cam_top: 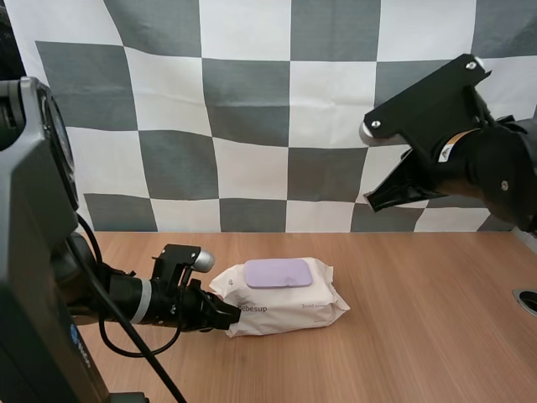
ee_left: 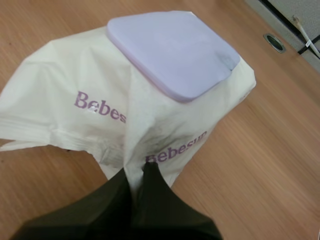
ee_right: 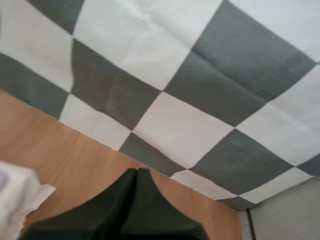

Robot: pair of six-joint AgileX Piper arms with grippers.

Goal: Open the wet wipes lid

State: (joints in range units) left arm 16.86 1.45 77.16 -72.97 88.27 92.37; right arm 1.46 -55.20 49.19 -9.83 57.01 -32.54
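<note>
A: Two tools to cover. What is the left tool (ee_left: 137, 176) doing?

B: It is clamped on a fold of wrapper at the end of the pack of wet wipes (cam_top: 289, 309). That is lower centre-left in the high view, low over the tabletop (cam_top: 436, 327).

A: And the right tool (cam_top: 377, 200)?

B: It is raised in the upper right of the high view, well apart from the pack. Its fingers are pressed together on nothing.

A: Where is the lid (cam_top: 278, 273)?

B: The lid is lilac and flat, and it lies shut on top of the pack, which rests in the lower middle of the frame.

A: How will the pack handle?

B: I'd judge it soft and light, with slick film that crumples. A pull on the lid could lift or drag the whole pack unless that pinch anchors it.

A: So where should it be gripped?

B: The lid looks like the only stiff part. There is a small notch on its front long edge, right of the middle, probably the tab, and I'd catch the lid there from below.
</note>
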